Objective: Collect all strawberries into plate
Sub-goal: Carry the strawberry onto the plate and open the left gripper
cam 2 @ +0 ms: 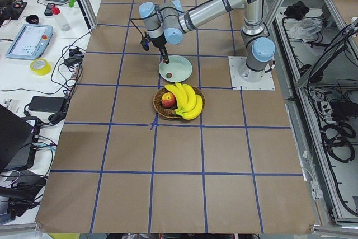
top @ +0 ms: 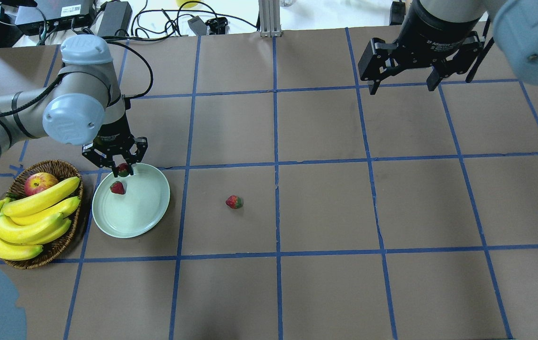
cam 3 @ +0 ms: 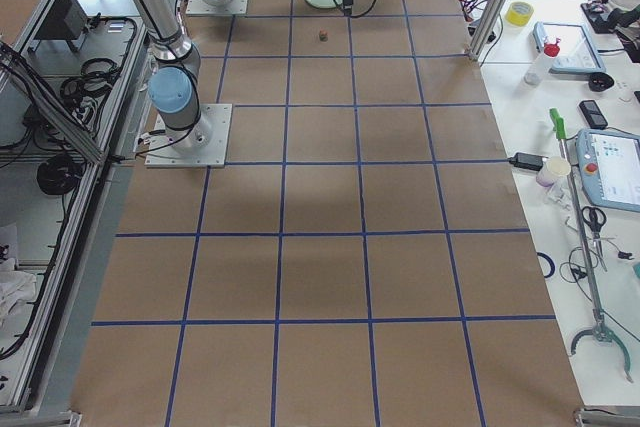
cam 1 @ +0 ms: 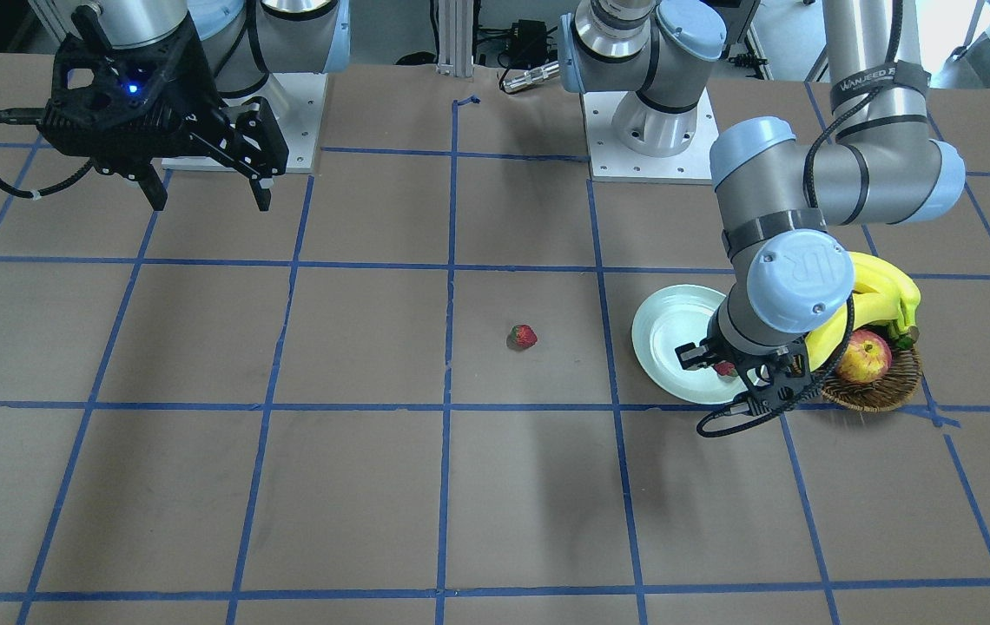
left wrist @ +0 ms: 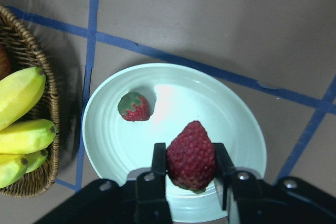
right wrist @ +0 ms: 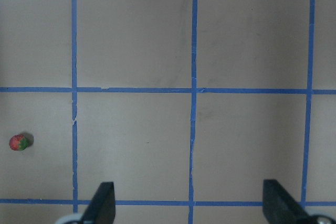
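**Strawberries: stock, whereabouts and handling notes**

1. Held strawberry (left wrist: 191,153). Small, red, seed-dimpled fruit. The left gripper (top: 123,172) has its two black fingers closed on the fruit's flanks. It hangs over the round, shallow, pale mint-green plate (top: 148,215), on the far side of it from the robot. We cannot tell how high it hangs above the plate.
2. Plated strawberry (left wrist: 135,106). Red with a green leafy cap. It lies on the plate's floor towards the basket side, apart from item 1.
3. Loose strawberry (top: 234,202). Red and green. It lies alone on the brown table with its blue tape grid (top: 325,283), well apart from the plate.
4. Right gripper (cam 1: 210,198). Jaws spread wide and empty, raised above the table and far from item 3.

Handling, in our judgement:
- All three are very light, and their rounded, tapering shape makes them apt to roll or squirt out of a pinch.
- We cannot tell whether they are soft fruit or stiff models, so we would close gently.
- Take hold across the broadest part, just below the cap, with the fingers straddling low.
- Release close to the plate's floor, since the shallow rim would do little to stop a bouncing berry.

Not for collection: the brown wicker basket (top: 56,164) just beside the plate, holding yellow bananas (top: 37,208) and a red-yellow apple (top: 40,183).
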Motion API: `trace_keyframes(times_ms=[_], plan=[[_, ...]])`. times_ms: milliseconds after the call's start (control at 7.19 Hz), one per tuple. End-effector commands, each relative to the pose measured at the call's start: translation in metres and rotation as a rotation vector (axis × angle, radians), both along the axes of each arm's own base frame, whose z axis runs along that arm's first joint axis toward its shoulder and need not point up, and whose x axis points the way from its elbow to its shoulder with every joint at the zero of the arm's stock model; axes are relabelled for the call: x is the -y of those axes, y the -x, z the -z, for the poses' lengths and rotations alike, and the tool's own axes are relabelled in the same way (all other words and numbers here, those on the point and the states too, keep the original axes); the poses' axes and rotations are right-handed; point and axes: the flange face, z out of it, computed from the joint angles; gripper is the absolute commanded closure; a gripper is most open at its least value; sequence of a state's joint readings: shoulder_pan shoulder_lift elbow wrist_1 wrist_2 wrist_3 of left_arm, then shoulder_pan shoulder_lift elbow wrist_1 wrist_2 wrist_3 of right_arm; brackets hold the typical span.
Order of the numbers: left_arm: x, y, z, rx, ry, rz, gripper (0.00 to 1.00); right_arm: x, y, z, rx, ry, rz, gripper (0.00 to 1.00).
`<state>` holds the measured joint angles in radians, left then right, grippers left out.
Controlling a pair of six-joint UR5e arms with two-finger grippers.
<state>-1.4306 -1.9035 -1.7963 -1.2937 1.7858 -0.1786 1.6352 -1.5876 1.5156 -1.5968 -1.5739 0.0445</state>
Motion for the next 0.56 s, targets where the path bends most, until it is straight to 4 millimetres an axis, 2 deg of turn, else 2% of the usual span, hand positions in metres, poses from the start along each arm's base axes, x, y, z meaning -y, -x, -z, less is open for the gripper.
trace_keyframes(times_ms=[0,139,417], plan=[[-0.0062,-0.0076,0.0138,-0.012,-0.025,-0.001,0.83,0.0000,0.0000,0.0000,0.000,0.000,0.000,0.00],[-0.0069,-0.0070,0.0143,-0.015,-0.029,-0.009,0.01,0.0000,0.0000,0.0000,0.000,0.000,0.000,0.00],[-0.0032,-0.0076,0.0095,-0.015,-0.014,-0.002,0.00,0.0000,0.0002,0.0000,-0.002,0.000,0.000,0.00]])
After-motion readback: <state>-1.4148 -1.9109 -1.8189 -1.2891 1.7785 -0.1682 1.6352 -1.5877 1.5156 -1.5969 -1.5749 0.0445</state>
